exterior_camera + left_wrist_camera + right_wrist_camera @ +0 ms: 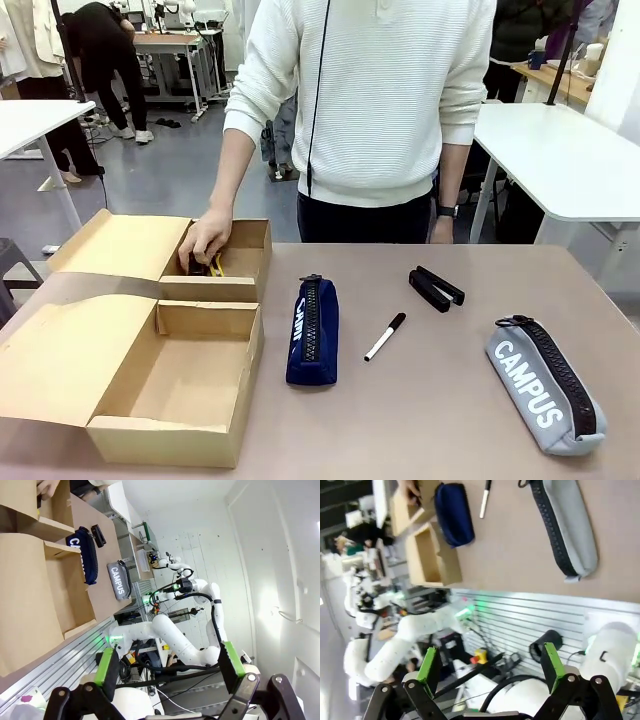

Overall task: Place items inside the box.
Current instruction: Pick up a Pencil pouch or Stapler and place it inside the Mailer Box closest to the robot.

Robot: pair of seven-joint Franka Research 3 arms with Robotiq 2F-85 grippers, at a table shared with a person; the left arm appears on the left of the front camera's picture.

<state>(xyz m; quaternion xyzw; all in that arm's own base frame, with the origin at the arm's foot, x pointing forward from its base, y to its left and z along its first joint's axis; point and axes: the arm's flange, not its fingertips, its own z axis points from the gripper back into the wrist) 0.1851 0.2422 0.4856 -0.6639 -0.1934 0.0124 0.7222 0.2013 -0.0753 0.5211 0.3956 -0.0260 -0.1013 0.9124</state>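
Left gripper [169, 666] is seen spread wide, green pads far apart, nothing held between them; it is off the table, near the robot's side edge. Right gripper [489, 665] is likewise fully spread with nothing gripped, also off the table on the robot's side. The box [205, 395] is set at the table's [450, 430] left end, both flap lids folded out to the left, one compartment nearer the robot and one farther. The person's hand [207, 238] is placed in the far compartment, on a small black-and-yellow item [214, 266] that is too covered to be identified. The navy blue pencil case [312, 332] is laid just right of the box, zip up, lengthwise toward the person. The pen [385, 337] is laid diagonally to its right, black cap at the far end. The stapler [436, 288] is found beyond the pen, nearer the person, apart from it. The grey "CAMPUS" pencil case [545, 385] is laid diagonally at the right end, well apart from the rest. All four are on the bare tabletop, outside the box.
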